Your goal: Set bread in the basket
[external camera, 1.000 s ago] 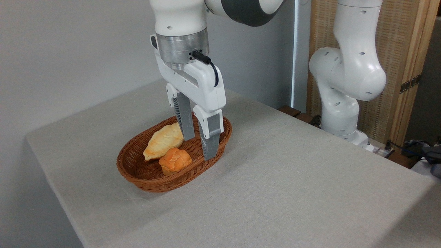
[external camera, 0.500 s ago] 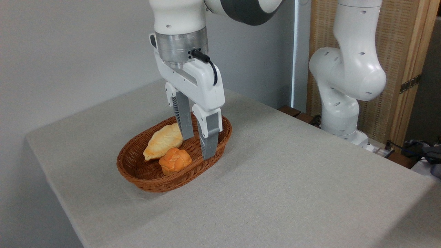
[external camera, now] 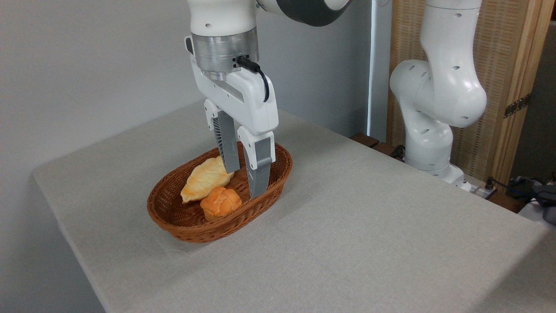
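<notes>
A reddish-brown oval wicker basket sits on the grey table toward its left side. Two pieces of bread lie inside it: a long golden braided loaf toward the back, and a round orange knotted bun touching the loaf's front. My gripper hangs over the basket's right half with its grey fingers pointing down. It is open, with nothing between the fingers. The back finger covers the loaf's right tip.
The table's grey cloth spreads wide to the right and front of the basket. The arm's white base stands off the table's far right edge. A wooden screen lies behind it, and a plain wall on the left.
The gripper has risen and drifted slightly left above the basket, still open. Both bread pieces and the basket have stayed where they were.
</notes>
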{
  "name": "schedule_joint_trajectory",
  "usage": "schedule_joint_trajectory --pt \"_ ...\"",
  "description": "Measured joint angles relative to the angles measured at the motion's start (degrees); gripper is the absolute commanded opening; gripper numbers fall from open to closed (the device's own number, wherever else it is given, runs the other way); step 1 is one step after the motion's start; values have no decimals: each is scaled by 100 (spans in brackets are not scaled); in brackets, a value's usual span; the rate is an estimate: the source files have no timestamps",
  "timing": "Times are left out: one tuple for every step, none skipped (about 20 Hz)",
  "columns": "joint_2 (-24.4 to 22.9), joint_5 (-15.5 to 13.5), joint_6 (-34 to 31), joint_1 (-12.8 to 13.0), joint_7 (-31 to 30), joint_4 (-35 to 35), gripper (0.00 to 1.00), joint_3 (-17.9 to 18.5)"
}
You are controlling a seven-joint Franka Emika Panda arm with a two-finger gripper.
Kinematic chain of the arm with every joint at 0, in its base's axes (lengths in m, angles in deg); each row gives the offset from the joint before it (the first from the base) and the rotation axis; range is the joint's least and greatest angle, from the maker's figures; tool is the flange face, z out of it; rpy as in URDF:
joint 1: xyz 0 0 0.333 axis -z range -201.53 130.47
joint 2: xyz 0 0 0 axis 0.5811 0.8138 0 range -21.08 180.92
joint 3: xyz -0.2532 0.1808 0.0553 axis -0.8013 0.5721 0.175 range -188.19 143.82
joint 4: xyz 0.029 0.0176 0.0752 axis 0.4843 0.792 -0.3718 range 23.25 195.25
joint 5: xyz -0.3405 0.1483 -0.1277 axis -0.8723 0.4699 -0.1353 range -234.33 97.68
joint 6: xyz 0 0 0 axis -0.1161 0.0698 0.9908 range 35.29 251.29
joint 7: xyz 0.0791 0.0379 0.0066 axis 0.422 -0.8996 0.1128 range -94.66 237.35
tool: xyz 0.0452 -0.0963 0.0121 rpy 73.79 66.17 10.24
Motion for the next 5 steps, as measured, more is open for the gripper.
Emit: schedule_joint_trajectory --pt "4 0 0 -115 0 0 100 -127" --pt "8 0 0 -289 0 0 100 -310" --pt "12 0 0 -505 0 0 100 -535" --pt "15 0 0 -673 0 0 100 -706" --pt "17 0 0 -753 0 0 100 -783"
